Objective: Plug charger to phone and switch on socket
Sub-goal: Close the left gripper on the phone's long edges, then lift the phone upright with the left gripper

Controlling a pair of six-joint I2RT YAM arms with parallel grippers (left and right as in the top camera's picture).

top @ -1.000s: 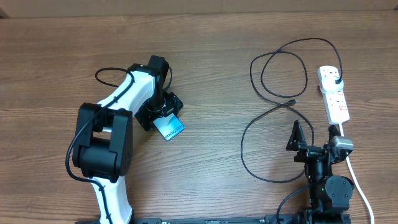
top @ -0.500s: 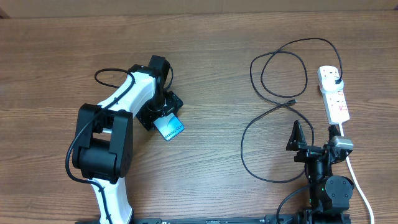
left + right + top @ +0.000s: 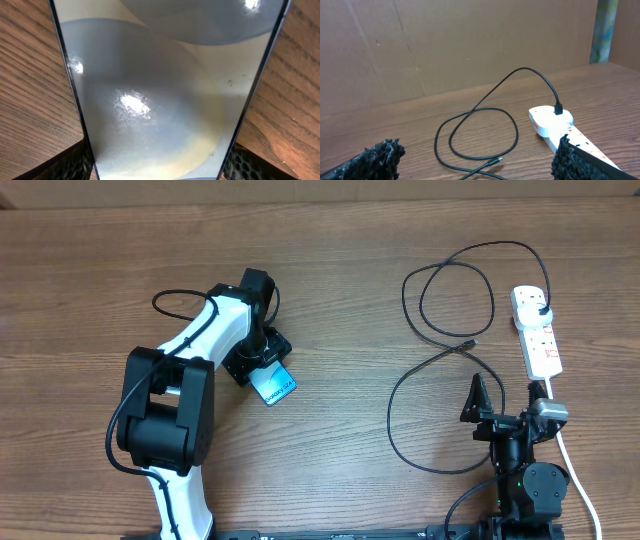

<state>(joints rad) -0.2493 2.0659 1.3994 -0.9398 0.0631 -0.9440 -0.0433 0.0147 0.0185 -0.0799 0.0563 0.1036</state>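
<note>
Left gripper [image 3: 259, 368] is pinching the phone [image 3: 272, 386], left of table centre. Right gripper [image 3: 479, 160] is spread wide near the front-right corner. The charger [image 3: 558, 107] is plugged into the socket [image 3: 541, 346] by the right edge.

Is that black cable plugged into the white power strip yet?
Plugged in: the charger's plug sits in the socket, at its end outlet; the connector tip lies loose.

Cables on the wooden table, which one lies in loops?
The thin black charger cable, looping beside the narrow white power strip; the thicker white cord leaves that strip nearly straight.
</note>
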